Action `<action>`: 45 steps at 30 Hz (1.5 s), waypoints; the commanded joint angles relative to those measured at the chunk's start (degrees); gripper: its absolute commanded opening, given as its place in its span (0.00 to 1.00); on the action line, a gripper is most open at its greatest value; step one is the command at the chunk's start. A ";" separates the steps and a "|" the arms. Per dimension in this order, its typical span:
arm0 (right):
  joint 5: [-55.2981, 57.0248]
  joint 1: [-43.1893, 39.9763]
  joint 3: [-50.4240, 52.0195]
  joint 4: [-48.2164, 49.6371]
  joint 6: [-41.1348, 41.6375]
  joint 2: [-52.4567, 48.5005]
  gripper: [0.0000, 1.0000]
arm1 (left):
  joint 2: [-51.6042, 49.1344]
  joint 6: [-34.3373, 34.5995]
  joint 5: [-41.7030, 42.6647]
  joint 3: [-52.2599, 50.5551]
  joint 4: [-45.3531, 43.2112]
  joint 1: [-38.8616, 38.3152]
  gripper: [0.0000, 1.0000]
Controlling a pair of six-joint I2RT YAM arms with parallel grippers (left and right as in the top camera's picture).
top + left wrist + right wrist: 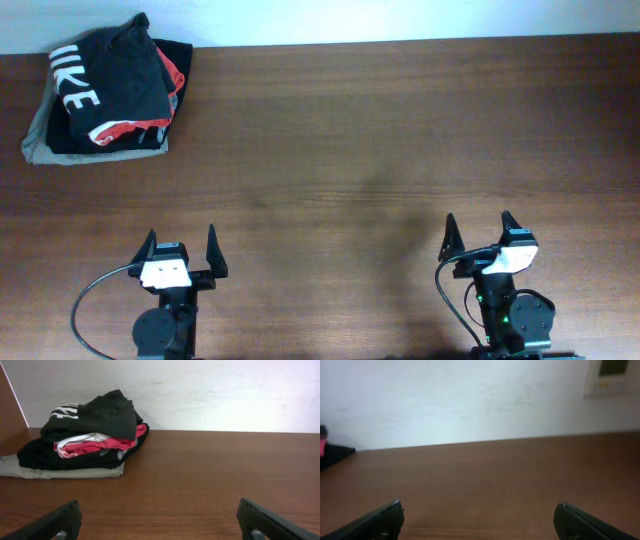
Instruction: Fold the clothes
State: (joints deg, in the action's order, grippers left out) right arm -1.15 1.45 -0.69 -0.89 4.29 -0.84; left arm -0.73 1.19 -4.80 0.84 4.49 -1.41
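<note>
Clothes are sitting in one heap at the far left corner of the wooden table [380, 150], up against the pale wall [225, 390] and well apart from both arms. The dark T-shirt [110, 75] is lying bunched on top of the heap, rumpled rather than flat, with big white block letters showing along its left side. A red garment with some white [128, 131] is poking out from under it at the front and right edges. A grey-khaki garment [35, 148] is lying flat at the bottom, touching the table and sticking out to the left. Whether the black layer between those two belongs to the T-shirt, I cannot tell. The left gripper [181, 233] is hovering at the near edge of the table, jaws spread wide and holding nothing, pointing towards the heap. The right gripper [478, 218] is hovering at the near right, likewise spread wide and empty, with bare wood in front of it.
</note>
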 commanded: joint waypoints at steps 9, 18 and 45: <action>2.69 1.05 0.37 -3.69 -4.52 0.66 0.99 | 0.44 0.55 0.57 -0.31 -0.11 0.46 0.99; 2.25 1.16 0.37 -3.69 -4.50 0.63 0.99 | 0.44 0.57 0.57 -0.31 -0.11 0.46 0.99; 2.25 1.16 0.37 -3.69 -4.50 0.63 0.99 | 0.44 0.55 0.57 -0.31 -0.11 0.46 0.99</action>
State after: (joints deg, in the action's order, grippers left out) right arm 0.19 2.04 -0.60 -4.21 -0.05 -0.80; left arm -0.73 1.19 -4.80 0.84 4.49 -1.41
